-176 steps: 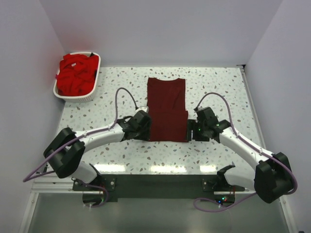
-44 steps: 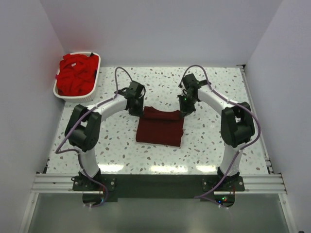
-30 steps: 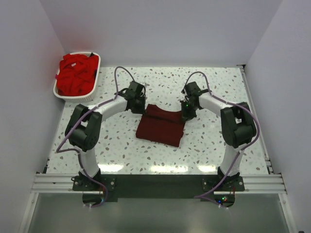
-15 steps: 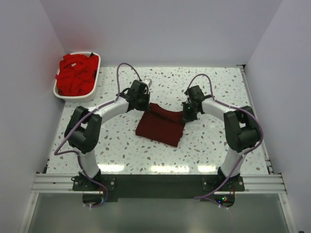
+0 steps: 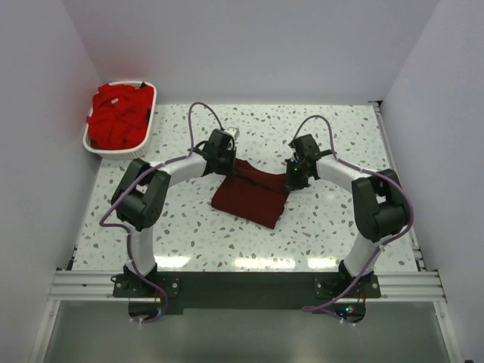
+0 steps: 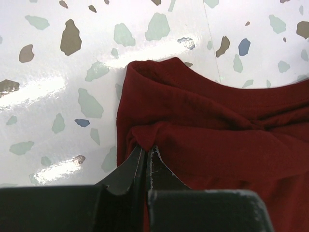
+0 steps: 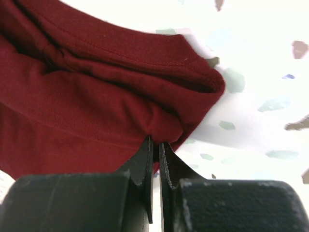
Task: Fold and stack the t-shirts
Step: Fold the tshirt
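Maroon t-shirt [image 5: 249,195] lies mid-table, already folded to a compact block, skewed so its near edge slants toward the right. Far edge looks bunched and slightly raised where both arms meet it.

Left gripper [image 5: 224,161] at far-left corner, right gripper [image 5: 295,175] at far-right corner. Reading: a two-corner hold keeps the layers together so the block can be dragged or squared as one piece, not pulled apart.

Left wrist view: fingers pressed almost together, a small peak of maroon cloth nipped at the tips. Right wrist view: same, only a slit between the fingers, the folded edge caught at the tips.

Red t-shirts [image 5: 117,117] heaped in the white basket [image 5: 148,141], far-left of the table [image 5: 340,136], well apart from the arms. None folded yet; no stack begun.
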